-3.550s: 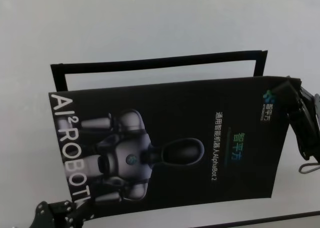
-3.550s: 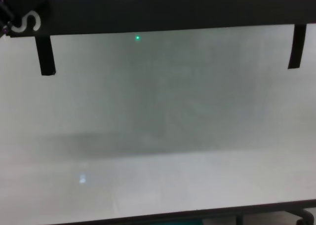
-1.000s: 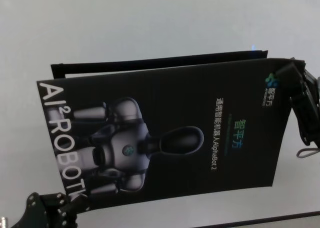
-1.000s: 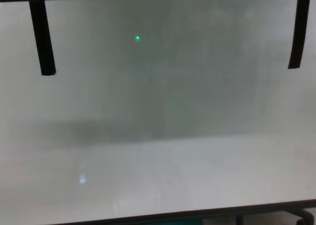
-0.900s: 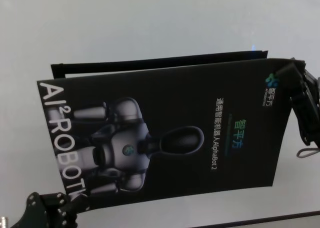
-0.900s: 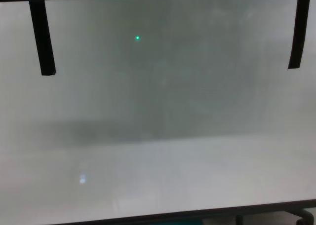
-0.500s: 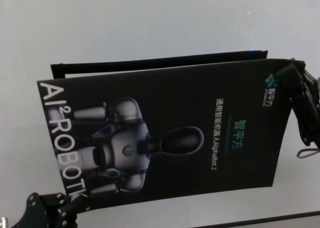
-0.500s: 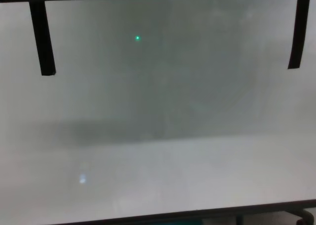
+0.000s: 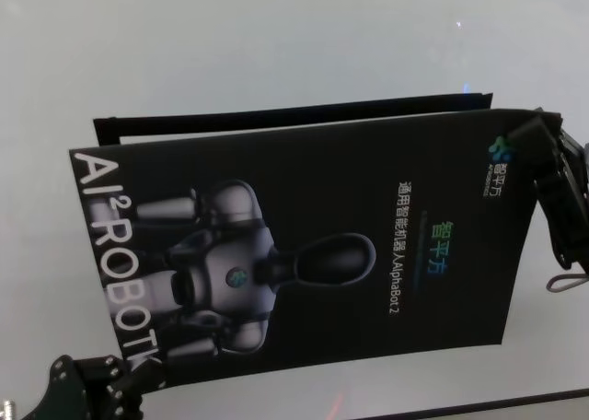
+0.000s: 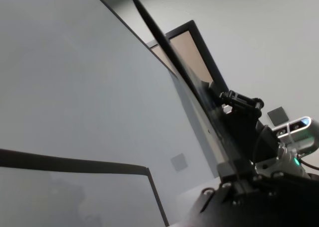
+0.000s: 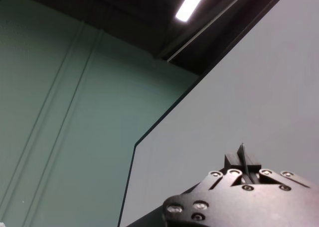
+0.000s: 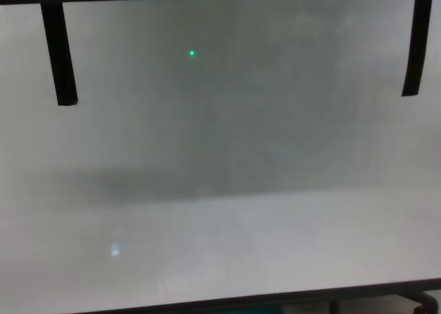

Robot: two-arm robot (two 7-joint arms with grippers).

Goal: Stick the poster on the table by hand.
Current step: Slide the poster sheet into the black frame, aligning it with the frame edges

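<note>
Poster: black glossy sheet held up above the surface, printed face toward the head camera; grey-white robot figure toward the left half, white "AI² ROBOTK" lettering running along the left edge, "AlphaBot 2" line toward the right half.
Poster, edge-on: in the left wrist view it appeared as a thin dark blade slanting away from the claw.
Tape strips: a long black strip lay on the surface just behind the poster's far edge, with short legs turning down at both ends; in the chest view these legs showed as two black bars and at left and right.
Left claw: at the poster's near left corner, clenched on the sheet there.
Right claw: at the poster's far right corner; contact looked like a pinch on the sheet, though the fingertips were dark against dark, so this is probable only. The right wrist view showed a thin edge standing between the fingers.
Surface: pale grey-white, thin dark edge along the near side.
</note>
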